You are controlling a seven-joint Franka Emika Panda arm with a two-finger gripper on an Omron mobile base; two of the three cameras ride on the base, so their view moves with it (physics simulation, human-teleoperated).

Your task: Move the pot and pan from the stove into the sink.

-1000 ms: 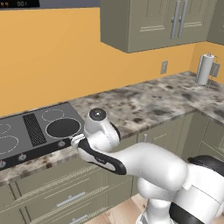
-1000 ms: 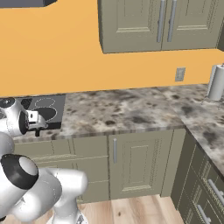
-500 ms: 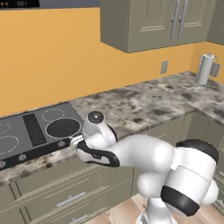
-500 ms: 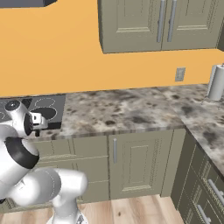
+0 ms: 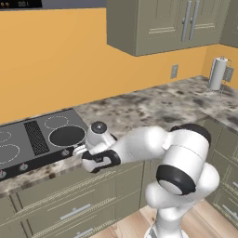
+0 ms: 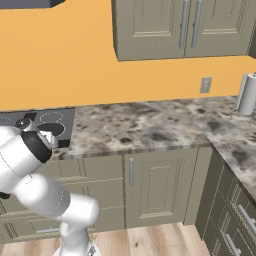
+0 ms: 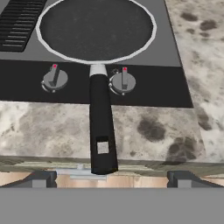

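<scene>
One pan (image 7: 96, 28) is seen on the stove (image 7: 175, 89) front-right burner, its long handle (image 7: 101, 127) run out over the speckled desk (image 7: 39, 131) edge between two knobs (image 7: 123, 82), with the fingers (image 7: 109, 179) spread wide and nothing gripped.

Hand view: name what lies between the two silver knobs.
The pan's long black handle runs between the knobs in the hand view, out over the counter edge.
</scene>
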